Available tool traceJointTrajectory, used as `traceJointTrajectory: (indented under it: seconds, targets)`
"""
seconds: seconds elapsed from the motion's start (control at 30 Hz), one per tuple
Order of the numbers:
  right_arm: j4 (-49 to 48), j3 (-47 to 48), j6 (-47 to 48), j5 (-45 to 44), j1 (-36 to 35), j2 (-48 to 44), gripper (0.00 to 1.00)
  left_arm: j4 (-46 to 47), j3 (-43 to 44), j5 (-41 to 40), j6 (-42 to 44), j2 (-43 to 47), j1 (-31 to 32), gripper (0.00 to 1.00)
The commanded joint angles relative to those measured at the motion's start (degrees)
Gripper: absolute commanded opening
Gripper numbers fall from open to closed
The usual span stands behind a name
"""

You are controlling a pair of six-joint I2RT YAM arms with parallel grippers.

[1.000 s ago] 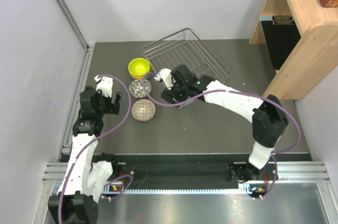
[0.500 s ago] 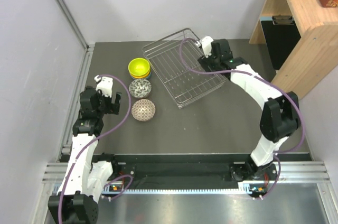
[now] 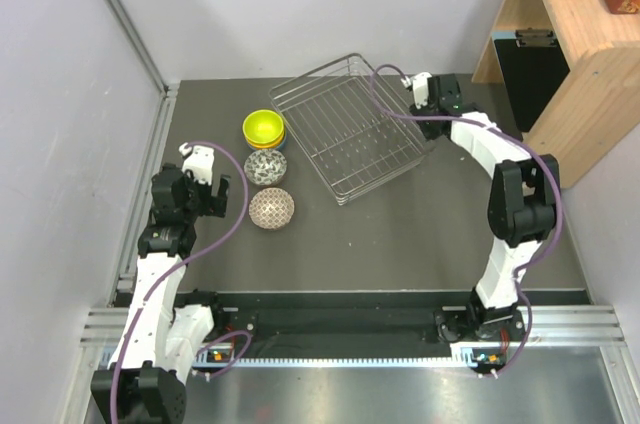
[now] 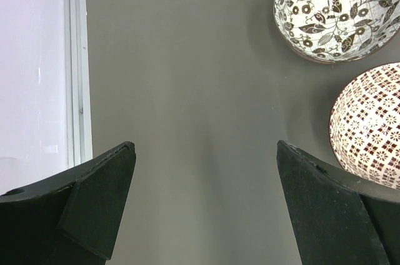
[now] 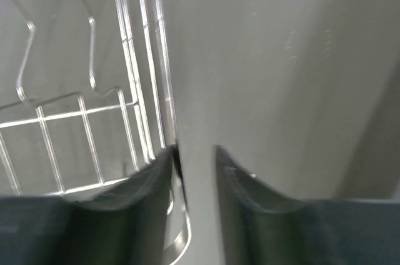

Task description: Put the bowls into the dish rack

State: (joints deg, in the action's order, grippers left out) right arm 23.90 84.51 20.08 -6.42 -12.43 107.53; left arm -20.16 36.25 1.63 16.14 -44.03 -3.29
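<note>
The wire dish rack (image 3: pixel 350 129) sits slanted at the back middle of the dark table, with no bowls in it. To its left a lime-yellow bowl (image 3: pixel 263 127) rests on an orange-yellow one, with a blue one (image 3: pixel 283 141) beneath. In front of these stand a brownish-grey patterned bowl (image 3: pixel 266 166) (image 4: pixel 337 12) and a pinkish-red patterned bowl (image 3: pixel 271 208) (image 4: pixel 372 130). My left gripper (image 3: pixel 212 196) (image 4: pixel 206 146) hangs wide open over bare table, left of the patterned bowls. My right gripper (image 3: pixel 428 104) (image 5: pixel 194 149) is at the rack's far right corner. Its jaws stand narrowly apart, with the rim wire (image 5: pixel 166 77) running against the left finger.
A wooden shelf unit (image 3: pixel 575 64) with books on top stands at the right, a black panel (image 3: pixel 528 69) on its side. An aluminium rail (image 3: pixel 158 154) and a white wall line the left edge. The arm bases sit on the near rail (image 3: pixel 340 324).
My right arm swung from the rack's near left corner over the rack to its far right corner, and its jaws narrowed. The left arm and the bowls stayed still.
</note>
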Motion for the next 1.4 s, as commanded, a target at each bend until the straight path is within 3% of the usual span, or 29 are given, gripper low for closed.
traceJointTrajectory:
  seconds: [0.0,0.17,0.47,0.67,0.83,1.03,1.17,1.37]
  targets:
    - [5.18,2.77,-5.04,7.98,0.91,-1.61,0.18,2.58,-0.48,0.22,-0.32,0.0,-0.23,0.99]
    - [5.11,-4.69,-8.38,11.43,0.65,-7.58,0.0,2.41,-0.3,0.22,-0.41,0.08,-0.23,0.99]
    - [5.8,-14.98,-15.14,11.16,0.21,-16.9,0.0,1.27,1.45,0.74,0.29,0.44,-0.23,0.99]
    - [5.72,-20.52,-19.45,4.4,-1.9,-24.28,0.0,0.04,3.12,3.46,2.05,-0.18,-0.23,0.99]
    - [7.38,-25.18,-19.46,9.75,-3.56,-29.12,0.0,-1.54,5.14,8.46,4.07,-1.67,-0.23,0.99]
    - [8.97,-27.82,-19.46,9.41,-9.1,-32.11,0.0,-2.86,7.16,12.43,6.0,-2.99,-0.14,0.99]
    - [9.58,-26.42,-18.15,6.77,-10.34,-31.42,0.28,-2.69,7.78,13.84,6.53,-3.52,-0.14,0.99]
    - [12.13,-17.91,-15.34,2.64,-10.25,-27.02,0.42,-0.06,10.06,17.97,7.32,-7.81,-0.14,0.99]
